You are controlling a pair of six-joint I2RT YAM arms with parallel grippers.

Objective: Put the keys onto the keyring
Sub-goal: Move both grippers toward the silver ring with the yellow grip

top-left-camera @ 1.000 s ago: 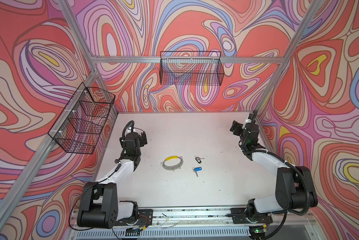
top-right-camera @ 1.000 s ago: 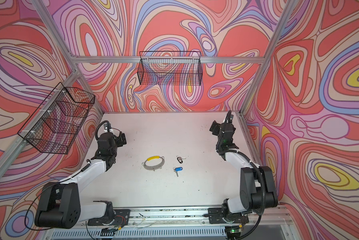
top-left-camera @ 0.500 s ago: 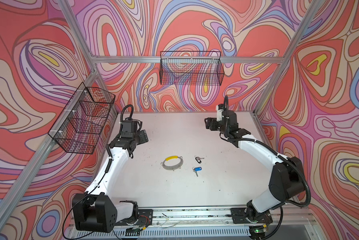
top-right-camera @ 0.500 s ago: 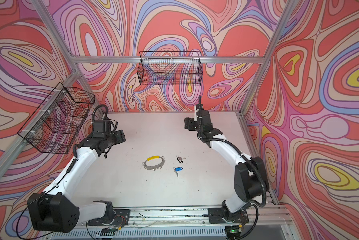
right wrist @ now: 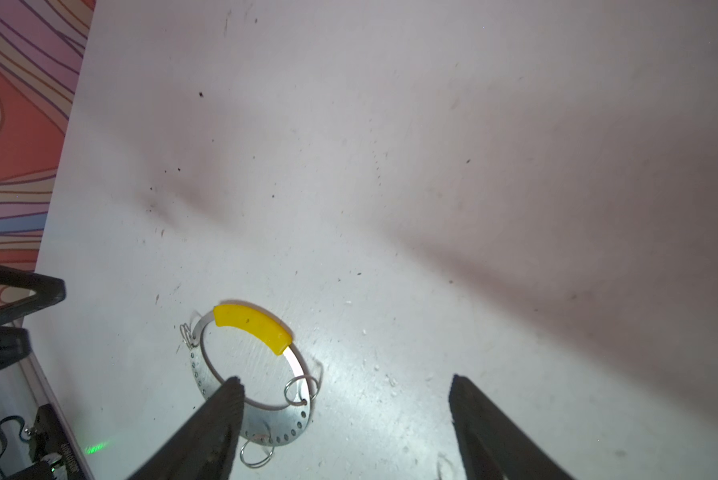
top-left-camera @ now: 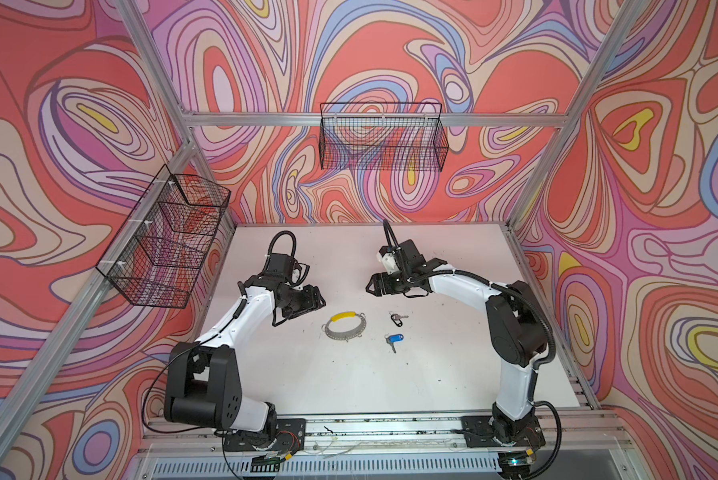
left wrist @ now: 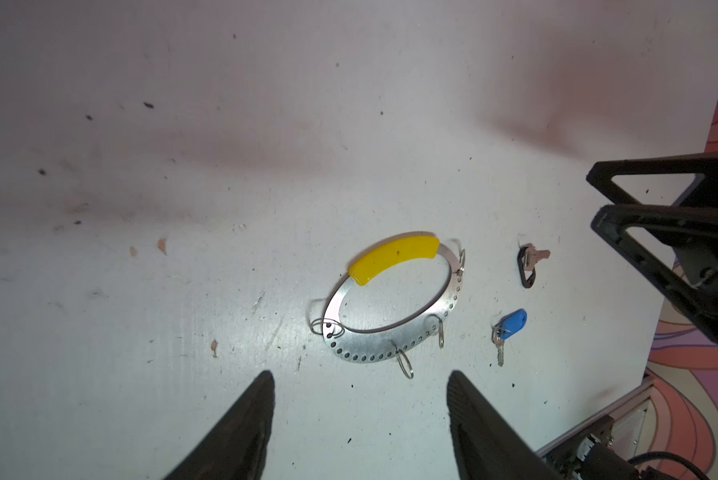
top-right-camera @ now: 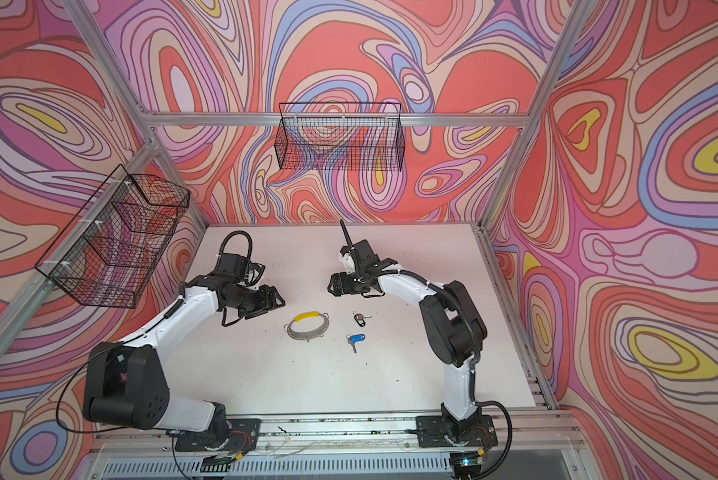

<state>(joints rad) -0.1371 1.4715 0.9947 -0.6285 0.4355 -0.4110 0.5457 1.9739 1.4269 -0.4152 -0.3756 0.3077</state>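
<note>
Keyring [left wrist: 365,353] flat on white table [top-left-camera: 349,382] | blue-tag key [left wrist: 513,330] and black-tag key [left wrist: 527,270] loose just beside it | left gripper [left wrist: 360,376] apart, empty | right gripper [right wrist: 345,379] wide, empty

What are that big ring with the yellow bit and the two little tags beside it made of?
The keyring: thin sheet metal, it seems, dull grey with bright glints and punched holes. Its yellow sleeve: probably plastic or rubber, evenly coloured, matte. The blue tag: likely smooth plastic, solid colour. The black tag: probably plastic too, though too small to be sure.
</note>
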